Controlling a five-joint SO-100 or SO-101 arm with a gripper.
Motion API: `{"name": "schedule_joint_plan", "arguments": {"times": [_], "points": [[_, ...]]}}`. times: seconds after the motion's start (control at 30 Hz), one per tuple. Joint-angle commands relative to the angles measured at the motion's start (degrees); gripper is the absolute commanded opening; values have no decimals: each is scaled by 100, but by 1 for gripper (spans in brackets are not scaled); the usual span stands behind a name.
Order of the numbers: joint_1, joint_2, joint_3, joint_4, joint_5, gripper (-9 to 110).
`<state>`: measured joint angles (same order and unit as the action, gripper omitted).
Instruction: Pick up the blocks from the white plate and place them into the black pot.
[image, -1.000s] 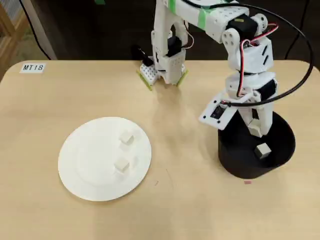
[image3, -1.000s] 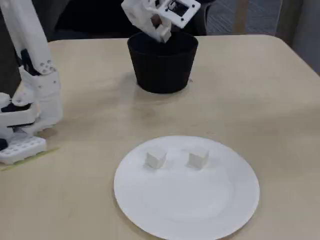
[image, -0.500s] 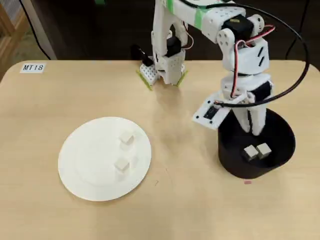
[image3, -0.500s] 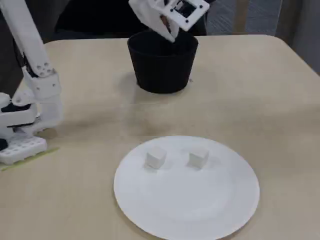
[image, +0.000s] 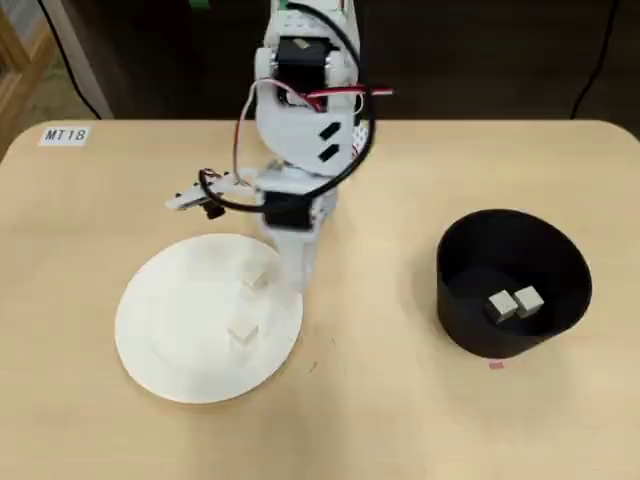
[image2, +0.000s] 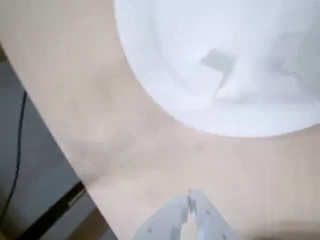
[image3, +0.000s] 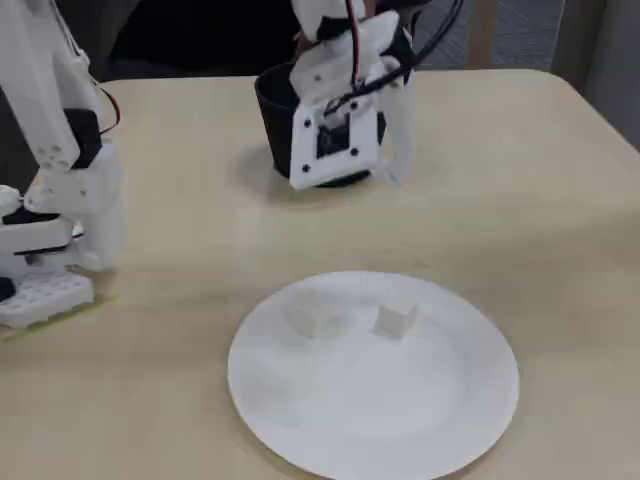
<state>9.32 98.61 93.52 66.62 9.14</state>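
As seen from overhead, left of the gripper (image: 296, 272): white plate (image: 160, 340) flat on the counter (image: 400, 420), right rim close beside the gripper tips. Two blocks on the plate, one block (image: 255, 281) just left of the gripper, the other block (image: 241, 332) left of it and further toward the lower edge of the view. In the wrist view, gripper (image2: 190, 199) empty, fingers pressed together at the tips, over bare counter just off the plate rim. Well to the right of the gripper: black pot (image: 460, 250), upright, holding two more blocks (image: 499, 307) side by side on its floor.
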Motion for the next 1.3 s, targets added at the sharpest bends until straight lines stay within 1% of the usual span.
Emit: {"name": "schedule_joint_plan", "arguments": {"times": [0.0, 0.2, 0.33, 0.37, 0.43, 0.5, 0.63, 0.83, 1.1, 1.27], "points": [[325, -158, -88, 97, 211, -2], [598, -721, -229, 149, 466, -2], [650, -1222, -650, 272, 554, -2], [659, -1371, -809, 378, 562, -1], [659, -1582, -1011, 457, 439, 12], [650, -1652, -1046, 457, 387, 21], [721, -1819, -1081, 492, 519, 28], [791, -2320, -1529, 888, 738, 28], [773, -2839, -1837, 826, 826, 27], [756, -3234, -2153, 791, 817, 24]]}}
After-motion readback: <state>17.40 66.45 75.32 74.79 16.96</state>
